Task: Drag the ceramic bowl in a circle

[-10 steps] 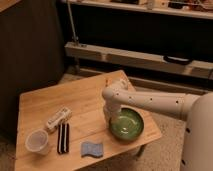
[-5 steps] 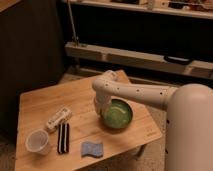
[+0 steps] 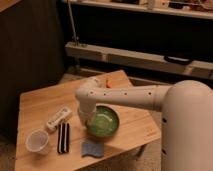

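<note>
Round shallow glossy green ceramic bowl (image 3: 105, 122) sat on pale wooden worktop (image 3: 135, 129), right of centre, near front edge. Tool (image 3: 90, 120) of white arm (image 3: 130, 96) pointed down, clenched on bowl's left rim. Blue sponge (image 3: 91, 148) lay just in front of bowl. Black bar (image 3: 63, 137), white packet (image 3: 59, 118) and translucent plastic cup (image 3: 37, 141) lay further left, apart from bowl.
</note>
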`<state>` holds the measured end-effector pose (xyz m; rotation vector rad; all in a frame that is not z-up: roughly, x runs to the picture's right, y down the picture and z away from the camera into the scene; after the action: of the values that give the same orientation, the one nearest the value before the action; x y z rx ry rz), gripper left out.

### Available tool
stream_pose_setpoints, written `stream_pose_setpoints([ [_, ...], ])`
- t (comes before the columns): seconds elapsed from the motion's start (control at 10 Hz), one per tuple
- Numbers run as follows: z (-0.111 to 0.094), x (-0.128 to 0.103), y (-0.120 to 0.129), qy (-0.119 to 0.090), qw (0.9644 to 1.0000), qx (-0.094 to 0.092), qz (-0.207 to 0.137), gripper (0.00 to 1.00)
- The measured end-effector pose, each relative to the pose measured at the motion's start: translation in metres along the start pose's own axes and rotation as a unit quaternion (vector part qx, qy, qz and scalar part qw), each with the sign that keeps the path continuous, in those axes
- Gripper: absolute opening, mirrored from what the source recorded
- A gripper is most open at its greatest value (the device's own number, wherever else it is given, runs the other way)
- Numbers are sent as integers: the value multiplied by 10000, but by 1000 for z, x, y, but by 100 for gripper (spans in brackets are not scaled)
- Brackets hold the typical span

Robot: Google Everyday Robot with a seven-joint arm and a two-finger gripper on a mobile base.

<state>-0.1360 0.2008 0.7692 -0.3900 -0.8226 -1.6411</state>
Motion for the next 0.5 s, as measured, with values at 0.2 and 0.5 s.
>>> stream_pose_setpoints([
  [0.2, 2, -36, -30, -134, 9993, 102, -347, 0],
  [0.5, 6, -72, -32, -165, 9994, 187, -233, 0],
])
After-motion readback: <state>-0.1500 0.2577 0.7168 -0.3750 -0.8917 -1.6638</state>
